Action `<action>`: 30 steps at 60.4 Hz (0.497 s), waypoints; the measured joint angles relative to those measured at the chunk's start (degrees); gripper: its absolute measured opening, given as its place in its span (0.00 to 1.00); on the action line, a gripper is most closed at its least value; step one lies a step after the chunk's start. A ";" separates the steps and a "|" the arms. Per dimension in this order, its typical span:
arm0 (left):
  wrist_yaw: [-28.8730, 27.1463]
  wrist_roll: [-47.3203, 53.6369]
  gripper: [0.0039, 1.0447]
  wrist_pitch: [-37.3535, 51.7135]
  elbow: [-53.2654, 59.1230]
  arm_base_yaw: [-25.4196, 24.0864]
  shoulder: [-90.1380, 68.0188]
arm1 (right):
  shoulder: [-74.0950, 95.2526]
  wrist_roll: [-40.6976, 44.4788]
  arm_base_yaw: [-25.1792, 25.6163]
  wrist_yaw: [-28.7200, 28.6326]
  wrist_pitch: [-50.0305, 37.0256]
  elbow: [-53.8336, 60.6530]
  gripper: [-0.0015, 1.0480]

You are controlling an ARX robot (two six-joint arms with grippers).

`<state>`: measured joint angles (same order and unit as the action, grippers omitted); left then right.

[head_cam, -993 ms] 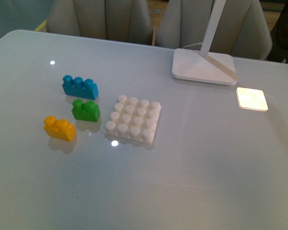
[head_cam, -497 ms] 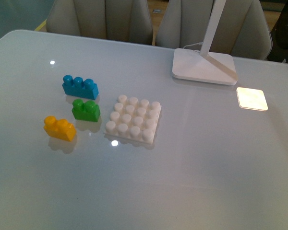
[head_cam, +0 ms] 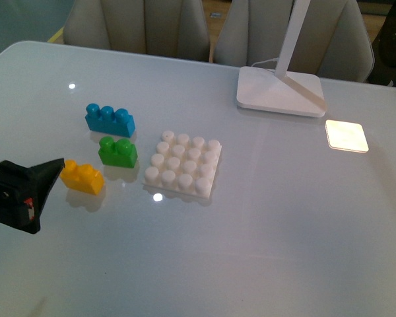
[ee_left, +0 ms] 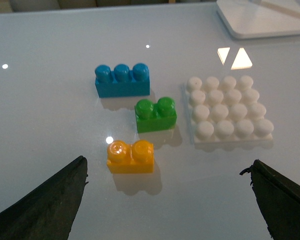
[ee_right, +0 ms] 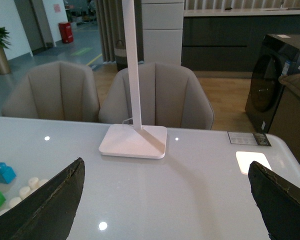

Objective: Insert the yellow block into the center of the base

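The yellow block [head_cam: 84,177] lies flat on the table, left of the white studded base [head_cam: 183,165]. In the left wrist view the yellow block [ee_left: 130,156] sits just beyond my left gripper [ee_left: 167,165], a little toward one finger, with the base [ee_left: 229,111] further off. This gripper is open and holds nothing. In the front view one black finger [head_cam: 26,188] hangs just left of the block, apart from it. My right gripper [ee_right: 166,165] is open and empty over bare table, facing the lamp.
A green brick [head_cam: 117,152] and a blue brick [head_cam: 109,120] stand behind the yellow block, left of the base. A white lamp foot [head_cam: 280,91] with its slanted stem sits at the back right. Chairs stand beyond the table's far edge.
My left gripper has come into the front view from the left edge and now hangs beside the yellow block. The bricks and base have not moved.
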<state>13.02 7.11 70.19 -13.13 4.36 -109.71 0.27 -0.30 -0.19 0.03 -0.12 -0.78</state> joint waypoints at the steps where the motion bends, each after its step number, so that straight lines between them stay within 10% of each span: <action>1: 0.24 0.22 0.93 0.46 -0.48 -0.11 -1.38 | 0.00 0.00 0.00 -0.02 0.00 0.00 0.91; 30: -1.29 2.84 0.93 0.83 -13.44 2.47 -19.23 | 0.00 0.00 0.00 -0.02 0.00 0.00 0.91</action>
<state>11.73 9.96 71.02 -26.57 6.83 -128.95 0.27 -0.30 -0.19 0.01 -0.12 -0.78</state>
